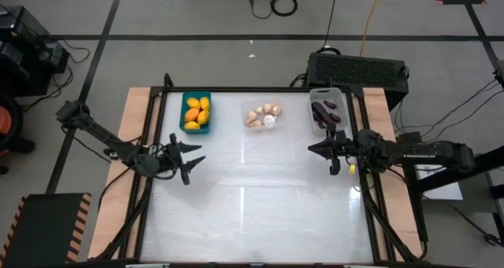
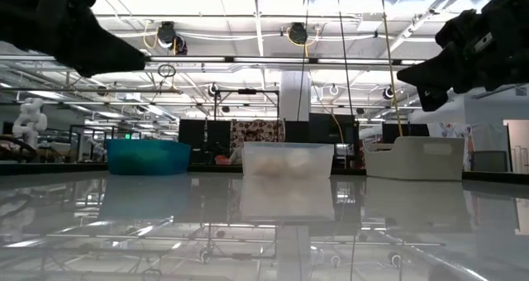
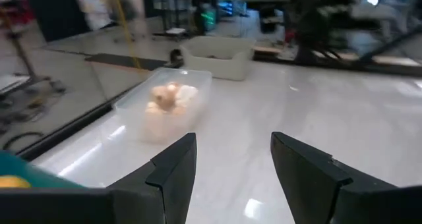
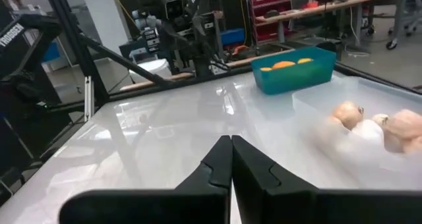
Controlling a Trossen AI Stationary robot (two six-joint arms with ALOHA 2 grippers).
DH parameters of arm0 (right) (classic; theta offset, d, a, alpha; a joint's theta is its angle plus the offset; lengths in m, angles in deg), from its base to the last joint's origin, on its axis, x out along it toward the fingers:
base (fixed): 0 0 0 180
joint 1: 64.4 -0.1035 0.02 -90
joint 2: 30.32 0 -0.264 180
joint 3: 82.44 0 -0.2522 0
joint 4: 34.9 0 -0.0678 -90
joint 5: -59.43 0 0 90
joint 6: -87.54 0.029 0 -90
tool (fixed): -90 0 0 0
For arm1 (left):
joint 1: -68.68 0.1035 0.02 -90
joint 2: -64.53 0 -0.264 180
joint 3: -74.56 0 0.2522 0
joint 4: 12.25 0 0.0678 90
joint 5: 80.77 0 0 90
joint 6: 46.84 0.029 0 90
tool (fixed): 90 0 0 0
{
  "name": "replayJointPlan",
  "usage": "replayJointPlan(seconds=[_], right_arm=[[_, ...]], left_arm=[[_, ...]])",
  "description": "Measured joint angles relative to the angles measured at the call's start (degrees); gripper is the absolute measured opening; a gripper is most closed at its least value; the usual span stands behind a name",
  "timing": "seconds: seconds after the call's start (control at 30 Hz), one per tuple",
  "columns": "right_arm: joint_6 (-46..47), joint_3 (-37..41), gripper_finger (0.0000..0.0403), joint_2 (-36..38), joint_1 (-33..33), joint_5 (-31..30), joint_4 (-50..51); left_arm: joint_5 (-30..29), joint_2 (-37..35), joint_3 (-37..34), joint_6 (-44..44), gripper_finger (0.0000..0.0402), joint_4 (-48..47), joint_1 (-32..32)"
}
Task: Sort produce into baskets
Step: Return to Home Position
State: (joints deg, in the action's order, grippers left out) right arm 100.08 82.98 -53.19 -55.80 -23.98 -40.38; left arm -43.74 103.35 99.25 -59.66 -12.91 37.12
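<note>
From above, the left gripper (image 1: 197,158) hangs over the glossy white table (image 1: 260,213) with its two dark fingers half open and nothing between them. The teal plastic bin (image 1: 183,114) of yellow-orange oval toys (image 1: 197,113) lies just beyond and to one side of its fingertips. The right gripper (image 1: 313,148) faces it across the table, fingers pressed together and empty. The translucent white-grey bin (image 1: 327,92) holding dark purple eggplant-like pieces (image 1: 324,113) sits close beside those fingers. The clear, near-invisible tray (image 1: 246,108) of pale cream garlic-like bulbs (image 1: 262,117) stands between the two bins, ahead of both sets of fingertips. A black box (image 1: 358,67) lies off the table behind the white-grey bin. At table height, both grippers hover well above the surface, and the three bins line up far beyond them: teal (image 2: 149,157), clear (image 2: 289,159), white-grey (image 2: 426,159). In the left wrist view, the parted fingers (image 3: 178,165) frame bare table, with the bulbs (image 3: 173,95) ahead and to the left of the tips and the white-grey bin (image 3: 217,56) farther on. In the right wrist view, the closed fingers (image 4: 221,165) meet with no gap. The bulbs (image 4: 376,125) are off to one side of them, and the teal bin (image 4: 297,72) is farther on.
</note>
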Motion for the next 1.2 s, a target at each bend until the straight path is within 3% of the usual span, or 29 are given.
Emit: replayJointPlan(seconds=[0.13,0.4,0.77,1.0,1.2], right_arm=[[0.5,0.0,0.0001,4.8,0.0,0.0,4.6],[1.1,0.0,0.0001,7.9,-0.1,0.0,5.4],[-1.2,0.0,0.0001,7.8,-0.1,-0.4,5.4],[-2.8,0.0,0.0002,7.8,-0.1,-0.8,3.9],[-5.3,0.0,0.0002,7.8,-0.1,-2.2,-3.5]], left_arm=[[8.0,-1.6,-1.8,2.5,0.0203,-0.5,1.0],[16.0,-11.9,-5.9,5.7,0.0203,-1.2,5.7],[26.9,-28.5,-6.7,4.1,0.0203,-13.8,15.6],[31.5,-31.7,-8.5,3.1,0.0203,-15.5,21.8],[41.7,-31.9,-8.9,1.7,0.0203,-14.6,30.6]])
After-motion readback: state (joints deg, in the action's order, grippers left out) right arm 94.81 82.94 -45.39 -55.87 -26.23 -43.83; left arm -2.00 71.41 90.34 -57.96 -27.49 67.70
